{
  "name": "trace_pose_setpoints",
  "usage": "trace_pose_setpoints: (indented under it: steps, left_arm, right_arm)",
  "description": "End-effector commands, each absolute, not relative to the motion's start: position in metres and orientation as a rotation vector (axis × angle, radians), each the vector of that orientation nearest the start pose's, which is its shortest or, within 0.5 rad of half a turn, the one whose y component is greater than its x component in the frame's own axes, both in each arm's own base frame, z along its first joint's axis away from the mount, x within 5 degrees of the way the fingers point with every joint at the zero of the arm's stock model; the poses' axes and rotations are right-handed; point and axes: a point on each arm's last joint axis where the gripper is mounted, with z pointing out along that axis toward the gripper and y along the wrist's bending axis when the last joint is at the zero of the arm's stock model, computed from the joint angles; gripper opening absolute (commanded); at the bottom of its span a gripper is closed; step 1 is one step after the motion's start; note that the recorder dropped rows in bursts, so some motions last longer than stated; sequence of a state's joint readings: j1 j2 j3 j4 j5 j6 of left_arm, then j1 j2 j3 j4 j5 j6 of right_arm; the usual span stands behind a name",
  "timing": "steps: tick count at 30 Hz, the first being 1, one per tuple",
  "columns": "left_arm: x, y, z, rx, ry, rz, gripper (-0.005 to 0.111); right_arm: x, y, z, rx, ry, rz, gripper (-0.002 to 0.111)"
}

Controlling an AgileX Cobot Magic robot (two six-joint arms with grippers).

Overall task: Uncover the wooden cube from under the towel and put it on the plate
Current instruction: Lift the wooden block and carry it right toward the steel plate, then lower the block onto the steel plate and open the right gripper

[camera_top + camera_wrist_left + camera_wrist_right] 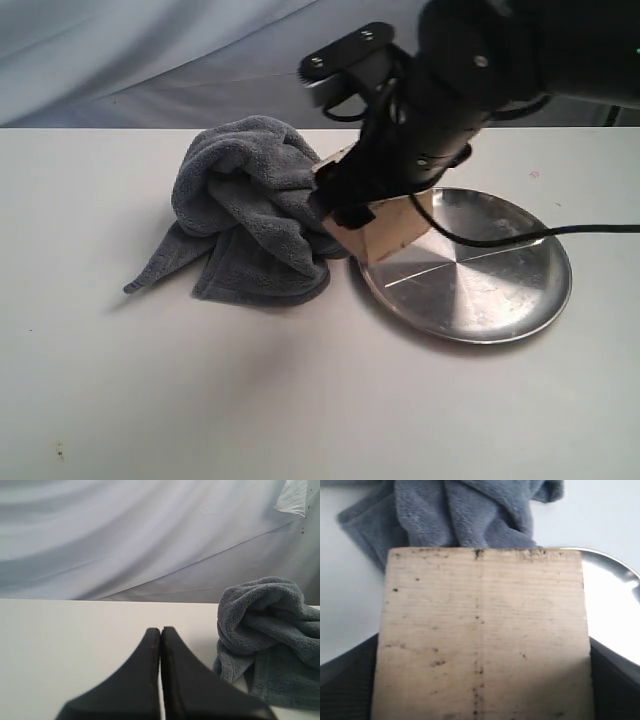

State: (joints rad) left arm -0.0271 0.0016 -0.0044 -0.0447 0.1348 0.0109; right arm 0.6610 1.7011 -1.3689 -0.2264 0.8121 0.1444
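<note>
Right gripper (347, 205) was clamped on wooden cube (395, 235), at rim of plate (540, 300) beside towel (240, 200) (left gripper (160, 630) pressed closed, empty). Releasing there risked cube tipping off rim.

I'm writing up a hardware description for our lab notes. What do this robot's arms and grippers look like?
The right arm is bulky, glossy black, with rounded housings, a flat bracket carrying two silver screws, and a black cable trailing off. Its fingers have finely textured black pads. The left gripper has two matte black wedge-shaped fingers tapering to narrow tips.
</note>
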Motion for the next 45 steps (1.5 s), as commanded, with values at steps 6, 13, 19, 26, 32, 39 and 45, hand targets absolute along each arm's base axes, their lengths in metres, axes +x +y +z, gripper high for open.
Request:
trace_pose_setpoints:
  steps: [6,13,19,26,32,39,45]
  left_arm:
    - [0.056,-0.002,0.201,-0.002,1.616,-0.054,0.001]
    - [0.056,-0.002,0.201,-0.002,1.616,-0.054,0.001]
    - [0.056,-0.002,0.201,0.0,1.616,-0.052,0.001]
    - [0.056,-0.002,0.201,0.0,1.616,-0.052,0.001]
    - [0.056,-0.002,0.201,-0.001,1.616,-0.054,0.001]
    - [0.056,-0.002,0.201,-0.001,1.616,-0.054,0.001]
    - [0.056,-0.002,0.201,0.0,1.616,-0.052,0.001]
  right_arm:
    - [0.296,0.146,0.259,-0.442,2.414,0.081,0.046]
    - [0.301,0.133,0.233,-0.251,2.379,0.187,0.046]
    - [0.31,0.134,0.203,-0.254,2.414,0.192,0.046]
    - [0.317,0.137,0.173,-0.293,2.477,0.161,0.046]
    - [0.321,0.137,0.17,-0.318,2.455,0.163,0.046]
    - [0.331,0.109,0.169,-0.222,2.465,0.124,0.046]
    - [0.334,0.103,0.169,-0.198,2.458,0.121,0.046]
